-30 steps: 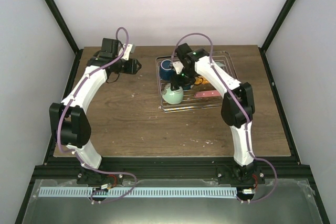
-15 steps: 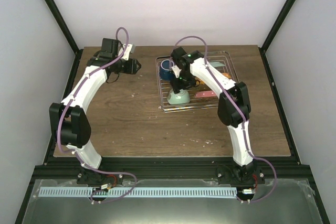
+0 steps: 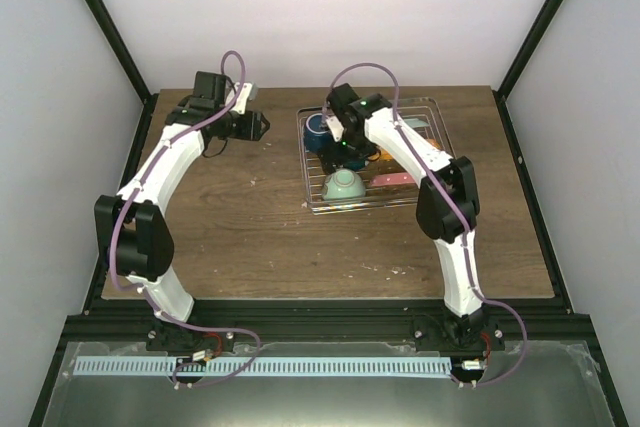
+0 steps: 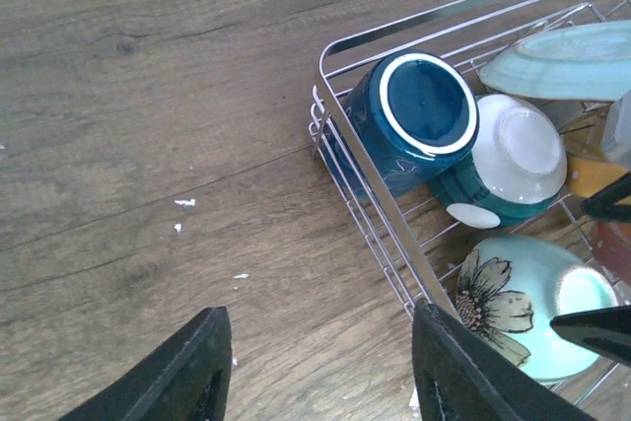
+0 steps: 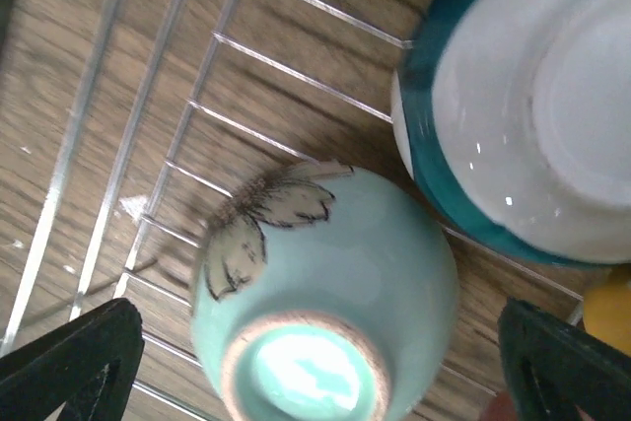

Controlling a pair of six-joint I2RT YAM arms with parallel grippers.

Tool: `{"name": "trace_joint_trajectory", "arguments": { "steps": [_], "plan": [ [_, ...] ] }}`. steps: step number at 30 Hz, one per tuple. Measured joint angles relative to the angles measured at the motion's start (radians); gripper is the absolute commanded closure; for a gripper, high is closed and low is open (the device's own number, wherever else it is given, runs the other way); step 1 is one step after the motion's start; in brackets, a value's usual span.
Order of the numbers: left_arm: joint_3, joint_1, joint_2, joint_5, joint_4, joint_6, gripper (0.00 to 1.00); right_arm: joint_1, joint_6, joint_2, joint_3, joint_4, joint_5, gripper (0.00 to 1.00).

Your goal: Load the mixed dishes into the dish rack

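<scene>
The right gripper (image 5: 315, 357) hangs spread wide over the mint-green bowl (image 5: 320, 283), which sits upside down on the wires of the dish rack (image 4: 375, 214), free of the fingers and near the dark blue mug (image 4: 409, 120). This placing step looks done. The left gripper (image 4: 317, 342) hovers half open and empty just outside the rack. Next, the right arm needs a straight lift clear without nudging the bowl

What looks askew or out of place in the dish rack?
The dark blue mug lies tipped in a corner of the dish rack, base showing. The mint-green bowl rests upside down. White crumbs dot the table beside the rack.
</scene>
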Motion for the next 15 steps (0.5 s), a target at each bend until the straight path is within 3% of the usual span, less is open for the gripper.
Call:
{"name": "trace_joint_trajectory", "arguments": {
  "steps": [10,15],
  "plan": [
    [0.024,0.003,-0.001,-0.068,0.0,-0.016,0.36,-0.017,-0.008,-0.197,-0.016,0.199,-0.043,0.0],
    [0.024,0.052,-0.009,-0.031,0.023,-0.068,0.33,-0.127,0.012,-0.352,-0.139,0.349,-0.038,0.0]
  ]
}}
